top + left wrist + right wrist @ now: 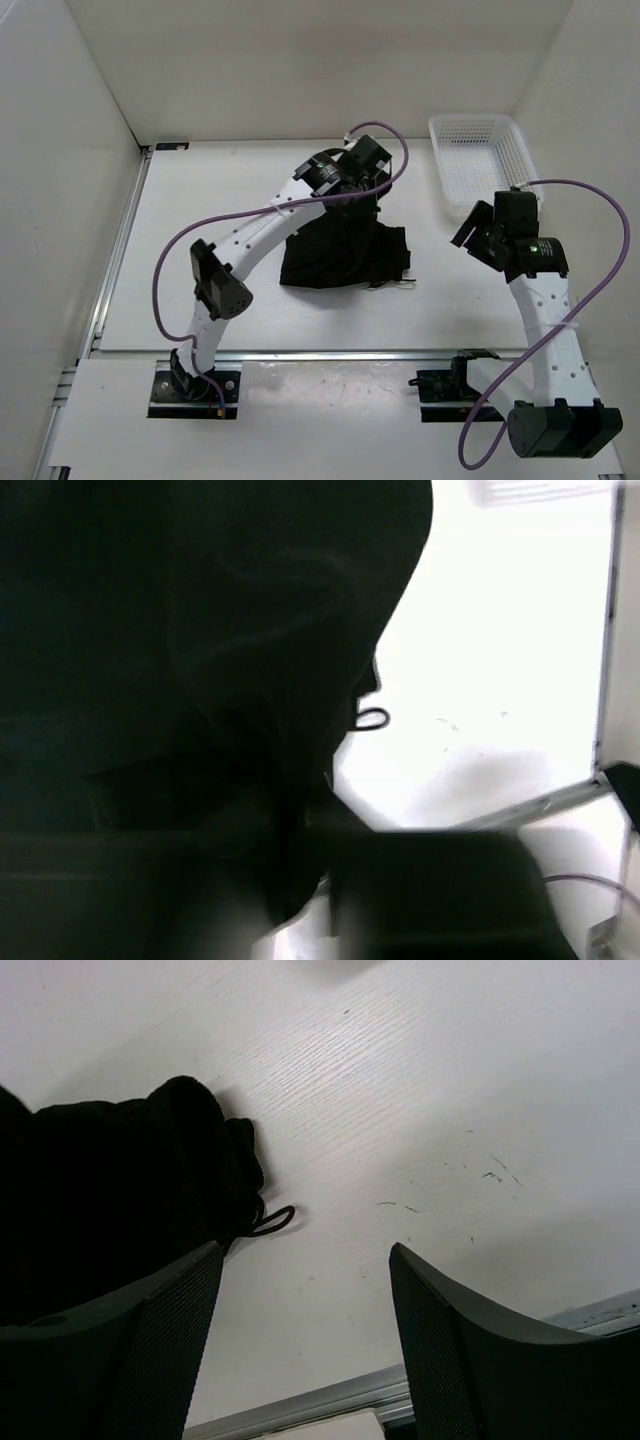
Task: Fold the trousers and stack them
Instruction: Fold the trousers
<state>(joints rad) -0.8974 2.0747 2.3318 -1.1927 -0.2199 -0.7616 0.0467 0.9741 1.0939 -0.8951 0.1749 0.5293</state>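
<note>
My left gripper (355, 192), reaching across the white table (200, 280), is closed down narrow on the far edge of the black trousers (345, 250); the cloth rises in a peak to meet it, while the rest lies bunched in a dark heap near the middle of the table; from my left wrist the black fabric (200, 680) fills the left and middle of the view, and my own fingers show there as dark blurs along the bottom. A small loop of black cord (370, 718) hangs out from the heap's edge onto the bare tabletop; my right wrist camera catches the same cord (270, 1220) beside the rumpled cloth (120, 1180). My right gripper (468, 228) hangs above the table to the right of the trousers, apart from them, holding nothing; its two fingers (150, 1350) stand wide. A white mesh basket (480, 160) sits at the far right corner, just beyond that gripper.
</note>
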